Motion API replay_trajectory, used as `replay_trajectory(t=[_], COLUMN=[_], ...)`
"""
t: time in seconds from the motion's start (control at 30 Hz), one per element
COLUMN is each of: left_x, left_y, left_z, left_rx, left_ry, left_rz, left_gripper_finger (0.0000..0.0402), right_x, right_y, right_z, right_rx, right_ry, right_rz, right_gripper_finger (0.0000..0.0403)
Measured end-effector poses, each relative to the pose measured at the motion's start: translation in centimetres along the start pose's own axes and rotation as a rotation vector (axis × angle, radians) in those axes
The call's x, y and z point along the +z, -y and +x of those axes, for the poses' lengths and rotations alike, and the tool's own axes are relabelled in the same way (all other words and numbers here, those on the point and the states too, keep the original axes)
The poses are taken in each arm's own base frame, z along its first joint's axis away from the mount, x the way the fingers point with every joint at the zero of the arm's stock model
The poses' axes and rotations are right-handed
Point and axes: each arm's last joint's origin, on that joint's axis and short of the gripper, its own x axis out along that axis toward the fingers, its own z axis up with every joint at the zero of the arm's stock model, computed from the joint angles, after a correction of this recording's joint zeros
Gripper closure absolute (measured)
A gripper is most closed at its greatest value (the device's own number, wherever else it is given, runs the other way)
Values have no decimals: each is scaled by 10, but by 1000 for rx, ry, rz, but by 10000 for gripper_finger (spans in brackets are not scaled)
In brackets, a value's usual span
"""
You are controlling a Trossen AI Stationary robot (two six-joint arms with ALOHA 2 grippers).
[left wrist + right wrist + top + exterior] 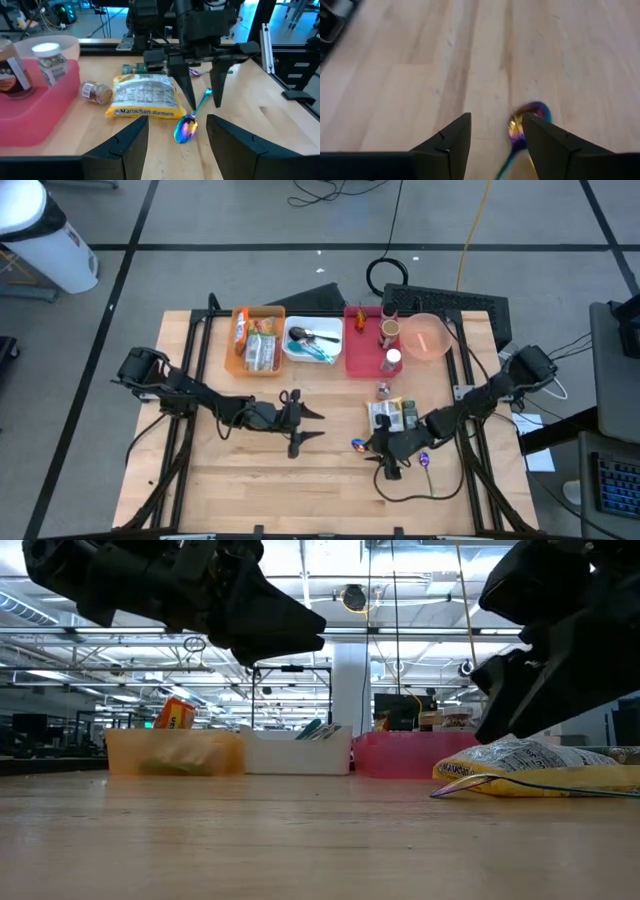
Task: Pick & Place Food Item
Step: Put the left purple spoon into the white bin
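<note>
Resting over the middle-left of the wooden surface (230,470), the left gripper (312,426) has its fingers partly open and holds nothing. Far of it, along the back edge, stand three bins: an orange bin (238,340) with packets on the left, a white bin (300,352) with utensils in the middle, and a pink bin (362,360) with jars on the right, a pink bowl (428,337) at its right side. Near of the pink bin a small jar (96,92) lies on its side, and just near of that lies the ramen pack (144,96), flat on the surface. The right gripper (379,456) hangs low just near of the pack, fingers partly open and empty. An iridescent spoon (190,122) lies on the surface with its bowl pointing left, close beside the right gripper's fingers; the right wrist view shows it next to one finger, not clamped.
</note>
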Motion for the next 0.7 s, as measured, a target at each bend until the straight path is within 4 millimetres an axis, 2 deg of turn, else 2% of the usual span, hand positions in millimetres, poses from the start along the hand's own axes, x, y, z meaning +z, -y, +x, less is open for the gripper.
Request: replay_trajectory(t=[0.27,0.4,0.7], left_x=[4,7,13], left_y=[-6,-9,-13], left_z=[1,2,1], left_rx=[27,32,86], left_ry=[41,70,132], left_rz=[-6,-38,-92], left_gripper_finger=[192,192,192], right_x=[-14,-17,-32], right_y=[-11,-16,-15], right_z=[-5,-7,7], right_rx=[-151,-165,-204], right_ry=[-15,-8,-88], right_rz=[-11,-4,-33], right_gripper_finger=[247,254,264])
